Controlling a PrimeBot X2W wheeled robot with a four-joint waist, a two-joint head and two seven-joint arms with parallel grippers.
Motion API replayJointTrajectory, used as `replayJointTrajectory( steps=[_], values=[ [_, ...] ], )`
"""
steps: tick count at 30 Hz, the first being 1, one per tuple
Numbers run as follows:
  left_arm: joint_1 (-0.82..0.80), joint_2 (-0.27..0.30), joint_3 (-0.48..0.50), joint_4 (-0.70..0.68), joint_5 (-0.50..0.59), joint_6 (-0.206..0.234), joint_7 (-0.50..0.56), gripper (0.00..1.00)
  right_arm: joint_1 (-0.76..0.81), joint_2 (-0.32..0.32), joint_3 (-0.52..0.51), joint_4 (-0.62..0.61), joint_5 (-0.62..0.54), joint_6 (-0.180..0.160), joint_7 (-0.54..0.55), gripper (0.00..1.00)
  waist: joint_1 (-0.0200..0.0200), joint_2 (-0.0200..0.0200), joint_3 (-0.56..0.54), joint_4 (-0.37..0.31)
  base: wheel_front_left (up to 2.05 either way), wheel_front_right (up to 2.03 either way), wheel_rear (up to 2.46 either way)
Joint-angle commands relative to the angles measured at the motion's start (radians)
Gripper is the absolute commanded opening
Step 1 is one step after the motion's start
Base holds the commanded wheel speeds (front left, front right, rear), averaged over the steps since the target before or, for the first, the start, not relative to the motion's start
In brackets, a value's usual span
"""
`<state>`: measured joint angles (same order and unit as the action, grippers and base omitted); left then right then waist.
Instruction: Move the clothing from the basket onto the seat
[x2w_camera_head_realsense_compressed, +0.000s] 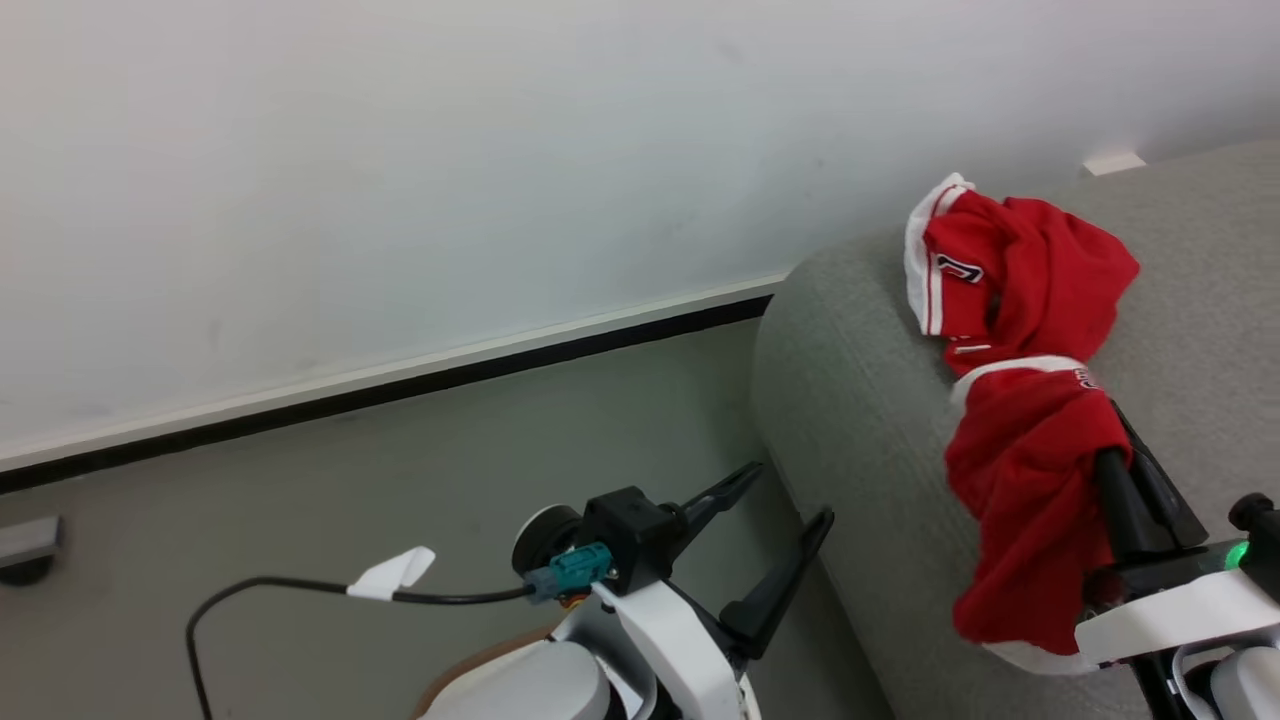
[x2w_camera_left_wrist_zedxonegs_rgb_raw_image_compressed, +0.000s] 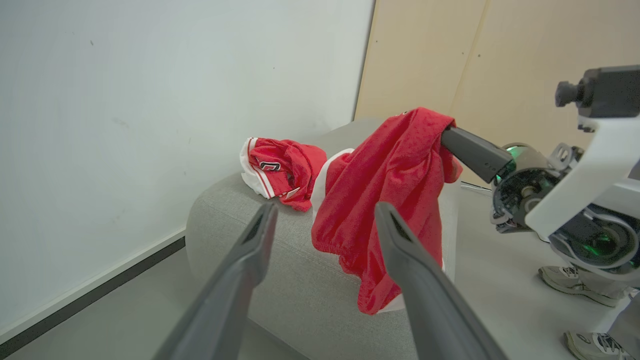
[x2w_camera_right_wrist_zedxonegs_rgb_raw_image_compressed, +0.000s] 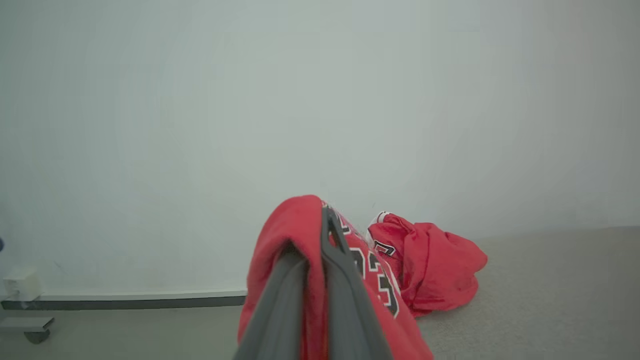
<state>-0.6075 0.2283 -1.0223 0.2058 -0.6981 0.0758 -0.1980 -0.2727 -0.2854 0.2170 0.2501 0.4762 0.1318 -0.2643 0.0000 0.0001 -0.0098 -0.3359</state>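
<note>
Red clothing (x2w_camera_right_wrist_zedxonegs_rgb_raw_image_compressed: 300, 235), dark "23" legible, clamped in right tool (x2w_camera_right_wrist_zedxonegs_rgb_raw_image_compressed: 327, 220)

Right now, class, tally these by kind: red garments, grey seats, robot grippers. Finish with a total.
Red garments: 2 (crumpled garment, hanging garment)
Grey seats: 1 (seat)
Robot grippers: 2 (left gripper, right gripper)
Total: 5
</note>
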Motion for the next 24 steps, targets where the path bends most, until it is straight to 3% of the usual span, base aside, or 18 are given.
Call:
replayJointTrajectory(
  steps=[1,10,13,24],
  values=[
    [-0.003,0.004,-0.003,0.004,0.012,0.001,-0.006,1.0,0.02,-0.005,-0.008,-0.008,-0.007,-0.002,0.0,0.0,0.0,-0.0001,0.013,-0.043,0.0,0.0,0.0],
    [-0.017,-0.004,-0.014,0.02,0.047,-0.002,-0.035,1.0,0.052,-0.008,-0.044,-0.046,-0.017,-0.002,0.0,0.0,0.0,-0.0001,0.03,-0.109,0.0,0.0,0.0],
    [-0.02,-0.007,-0.006,0.024,0.055,0.001,-0.047,1.0,0.04,0.013,-0.048,-0.068,0.038,-0.002,0.0,0.0,0.0,-0.0001,0.036,-0.112,0.0,0.0,0.0],
    [-0.073,0.006,0.006,0.039,0.111,-0.004,-0.059,1.0,-0.109,-0.106,-0.061,-0.108,0.051,-0.002,0.0,0.0,0.0,-0.0001,0.132,-0.048,0.0,0.0,0.0]
  ],
)
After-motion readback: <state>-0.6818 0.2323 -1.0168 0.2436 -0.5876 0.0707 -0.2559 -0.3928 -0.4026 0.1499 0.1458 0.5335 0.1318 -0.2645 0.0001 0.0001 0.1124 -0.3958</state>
